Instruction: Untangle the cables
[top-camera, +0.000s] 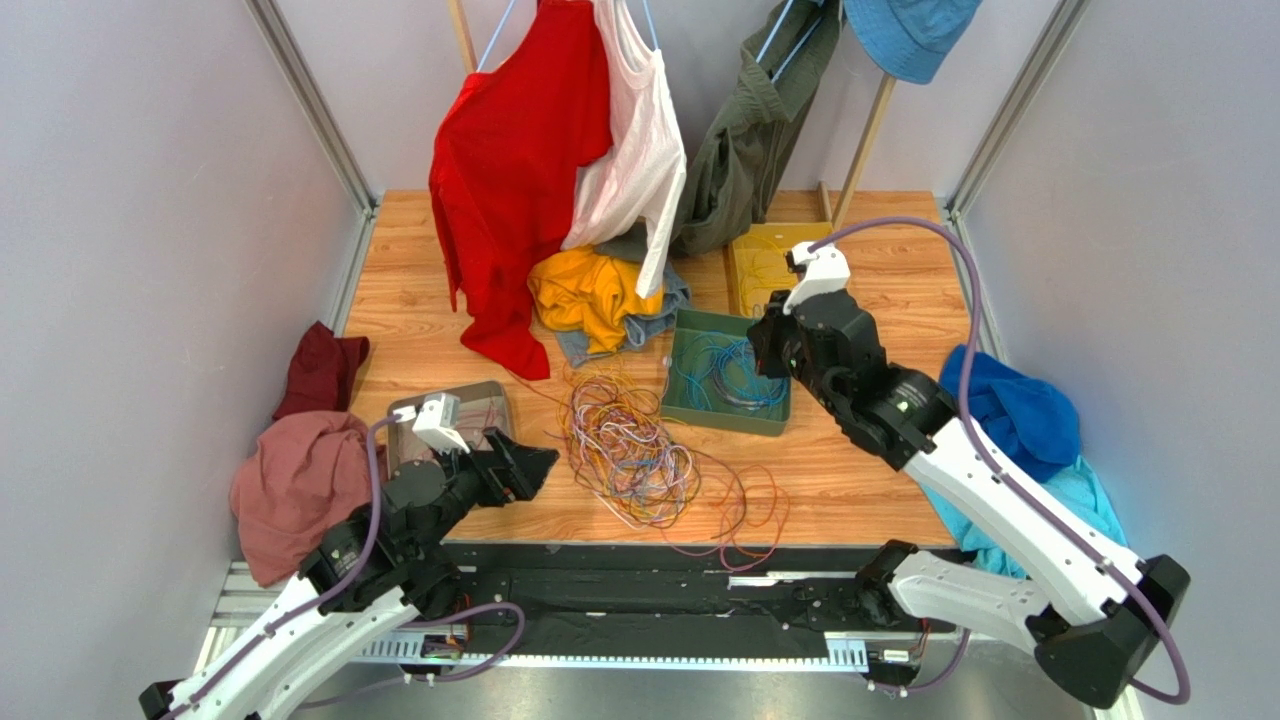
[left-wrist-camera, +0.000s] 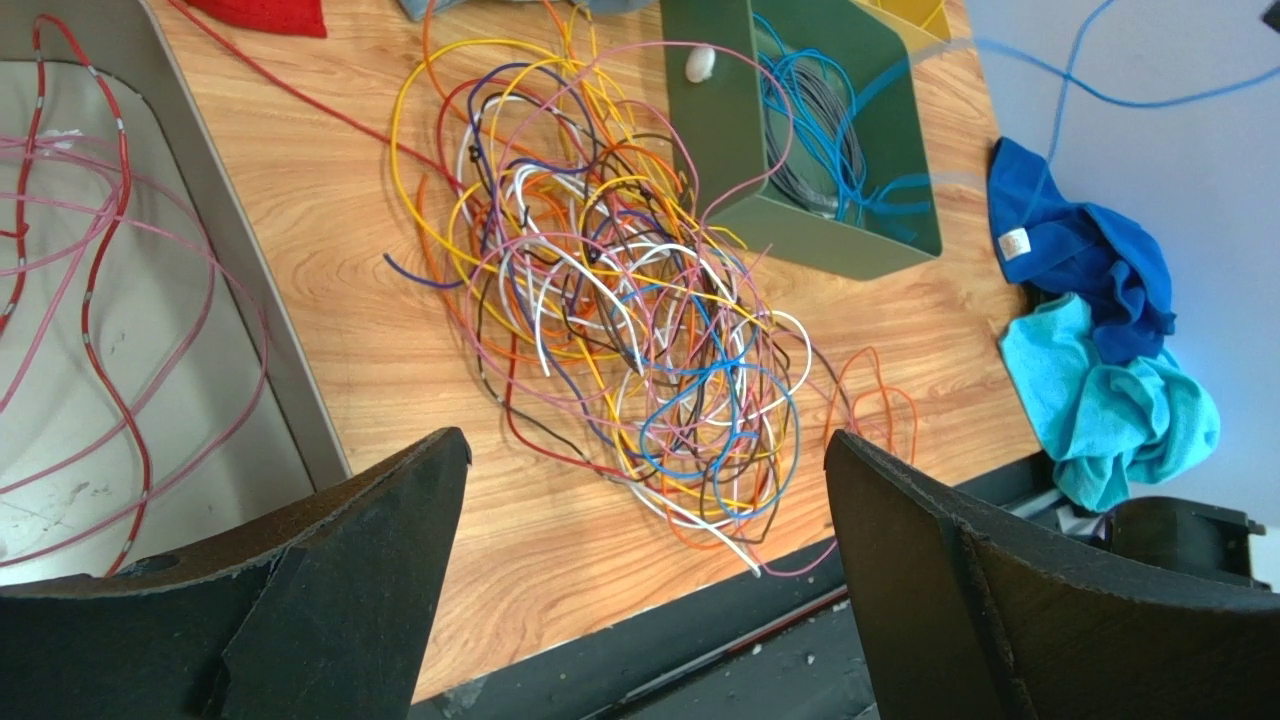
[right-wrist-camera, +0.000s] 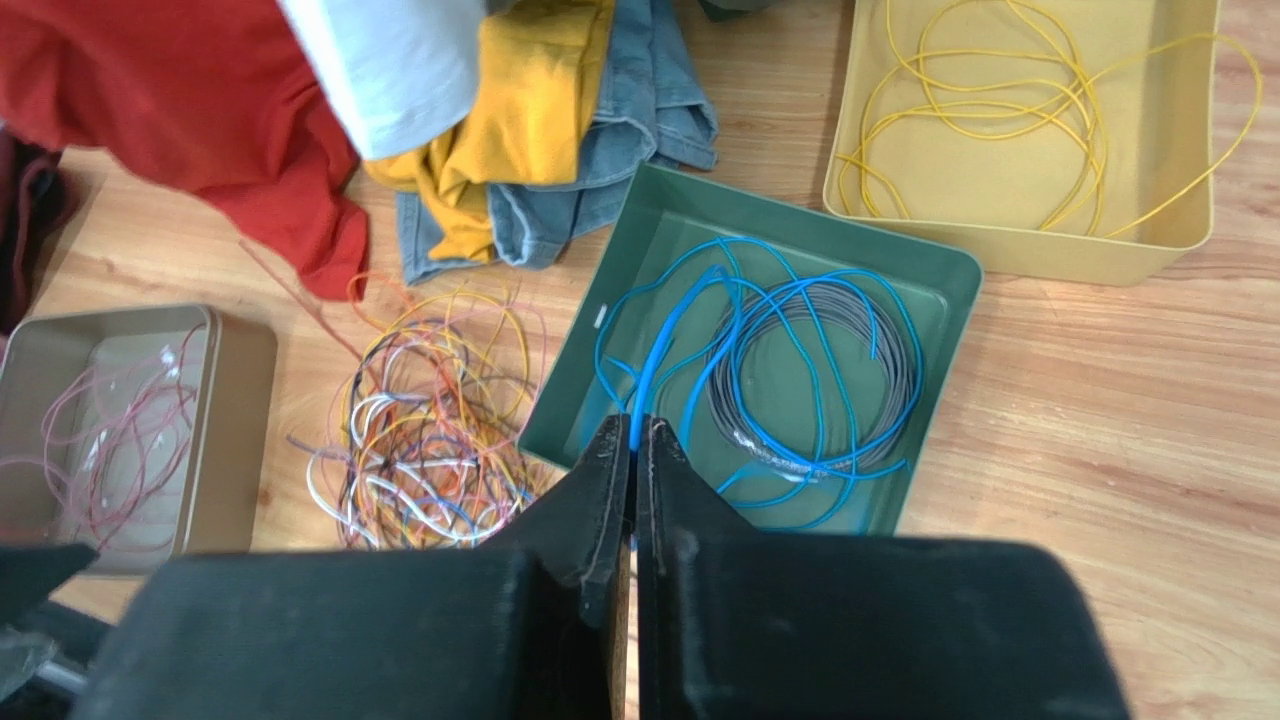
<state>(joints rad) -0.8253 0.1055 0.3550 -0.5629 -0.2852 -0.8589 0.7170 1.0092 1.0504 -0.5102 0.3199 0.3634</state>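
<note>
seeing few wires in the flat coloured trays (right-wrist-camera: 1022, 258), i judge most is left: the many-coloured tangle of thin cables (top-camera: 631, 450) lies on the wooden table (top-camera: 879, 483), left gripper (top-camera: 526, 459) spread, right gripper (right-wrist-camera: 634, 435) pinching a blue wire (right-wrist-camera: 648, 390).

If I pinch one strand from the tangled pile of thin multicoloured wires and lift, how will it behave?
Probably floppy: the tangled pile of thin multicoloured wires lies in loose loops on the wooden table. Strands cross and thread through one another, so lifting one likely drags neighbours along. It looks light, so the whole clump may slide rather than stay put.
</note>
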